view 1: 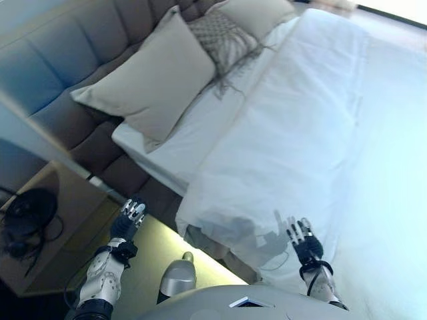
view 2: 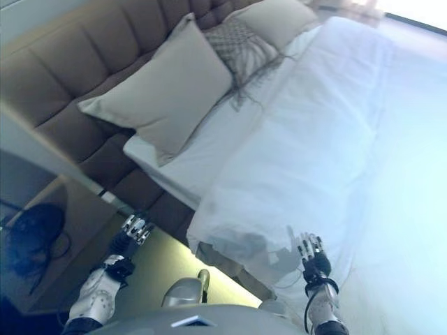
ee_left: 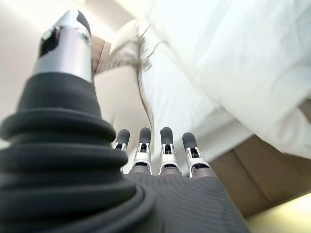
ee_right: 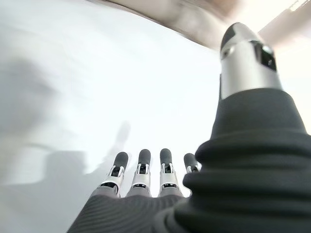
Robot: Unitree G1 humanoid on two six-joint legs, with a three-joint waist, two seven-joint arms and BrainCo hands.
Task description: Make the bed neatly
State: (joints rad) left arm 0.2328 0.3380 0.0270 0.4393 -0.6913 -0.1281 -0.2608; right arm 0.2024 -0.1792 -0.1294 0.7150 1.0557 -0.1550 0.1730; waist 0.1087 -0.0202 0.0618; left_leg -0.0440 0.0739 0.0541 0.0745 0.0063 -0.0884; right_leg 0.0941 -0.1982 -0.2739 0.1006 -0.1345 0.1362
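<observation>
The white duvet (view 1: 300, 133) lies spread over the bed, its top edge short of the pillows, leaving a strip of white sheet (view 1: 180, 137) bare. A large beige pillow (view 1: 153, 80), a patterned cushion (view 1: 223, 37) and another beige pillow (view 1: 257, 13) lean on the headboard. My left hand (view 1: 128, 220) is open and empty beside the bed, over the floor; it also shows in the left wrist view (ee_left: 155, 150). My right hand (view 1: 303, 241) is open and empty just above the duvet near its side edge; it also shows in the right wrist view (ee_right: 141, 172).
A tufted brown headboard (view 1: 73, 60) stands behind the pillows. A wooden nightstand (view 1: 57, 200) at the left holds a dark round object with cables (view 1: 27, 213). A lit strip of floor (view 1: 160, 247) runs along the bed's side.
</observation>
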